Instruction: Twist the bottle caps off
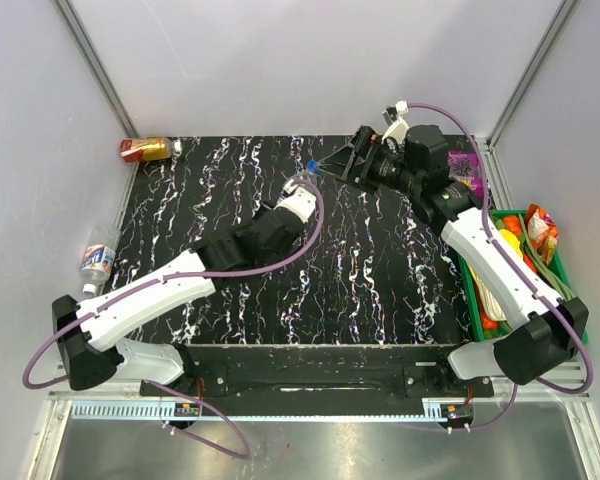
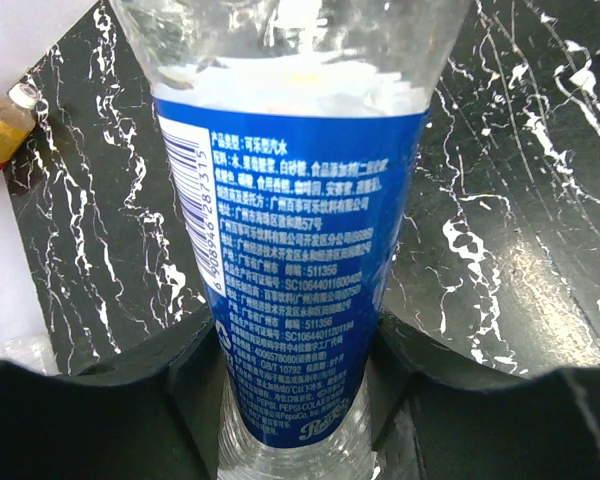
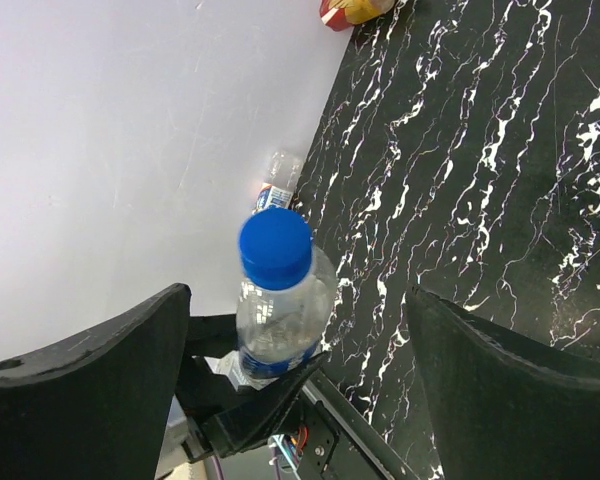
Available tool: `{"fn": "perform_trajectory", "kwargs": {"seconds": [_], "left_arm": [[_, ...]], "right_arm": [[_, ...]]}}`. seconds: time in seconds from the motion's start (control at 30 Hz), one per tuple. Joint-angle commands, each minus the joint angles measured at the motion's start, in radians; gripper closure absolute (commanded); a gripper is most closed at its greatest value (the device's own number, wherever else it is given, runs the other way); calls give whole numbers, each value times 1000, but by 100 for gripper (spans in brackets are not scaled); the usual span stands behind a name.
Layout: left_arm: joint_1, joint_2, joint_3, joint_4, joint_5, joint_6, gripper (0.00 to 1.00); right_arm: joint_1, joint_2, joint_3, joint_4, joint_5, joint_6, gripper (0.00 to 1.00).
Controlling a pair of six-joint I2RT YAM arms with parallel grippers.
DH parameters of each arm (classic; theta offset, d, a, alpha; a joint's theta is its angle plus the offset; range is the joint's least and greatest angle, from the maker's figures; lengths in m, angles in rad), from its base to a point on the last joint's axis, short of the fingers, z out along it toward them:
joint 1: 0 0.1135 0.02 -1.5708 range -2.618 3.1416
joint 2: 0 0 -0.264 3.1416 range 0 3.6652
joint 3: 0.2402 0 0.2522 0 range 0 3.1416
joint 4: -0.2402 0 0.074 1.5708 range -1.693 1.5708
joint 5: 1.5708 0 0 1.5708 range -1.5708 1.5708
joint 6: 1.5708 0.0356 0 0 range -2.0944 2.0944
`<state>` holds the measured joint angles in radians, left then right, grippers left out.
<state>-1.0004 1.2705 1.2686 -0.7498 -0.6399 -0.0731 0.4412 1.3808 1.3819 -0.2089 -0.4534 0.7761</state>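
Pepsi bottle (image 2: 290, 200) is clamped at its blue label by the left end effector (image 2: 292, 350), with the jaws closed on thin clear plastic. It is held above the black marbled surface (image 1: 380, 270), toward the back. The long axis is tilted up toward the right end effector (image 1: 338, 160), with the blue cap (image 3: 276, 247) leading; the cap is small, round and ribbed. The right end effector is spread wide and nothing is held. The cap is seen just ahead of it, roughly centred between the fingers and not yet touched. The right arm is judged nearer the cap. The second bottle (image 1: 97, 262) is seen at the left edge, well apart.
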Motion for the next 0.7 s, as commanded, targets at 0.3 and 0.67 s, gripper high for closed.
{"fn": "perform_trajectory", "kwargs": {"seconds": [0.3, 0.67], "left_arm": [[-30, 61, 80, -8, -76, -2, 100], [-38, 90, 95, -8, -60, 16, 100]], "right_arm": [[-6, 34, 62, 25, 15, 34, 28], [-4, 50, 57, 55, 7, 64, 45]]}}
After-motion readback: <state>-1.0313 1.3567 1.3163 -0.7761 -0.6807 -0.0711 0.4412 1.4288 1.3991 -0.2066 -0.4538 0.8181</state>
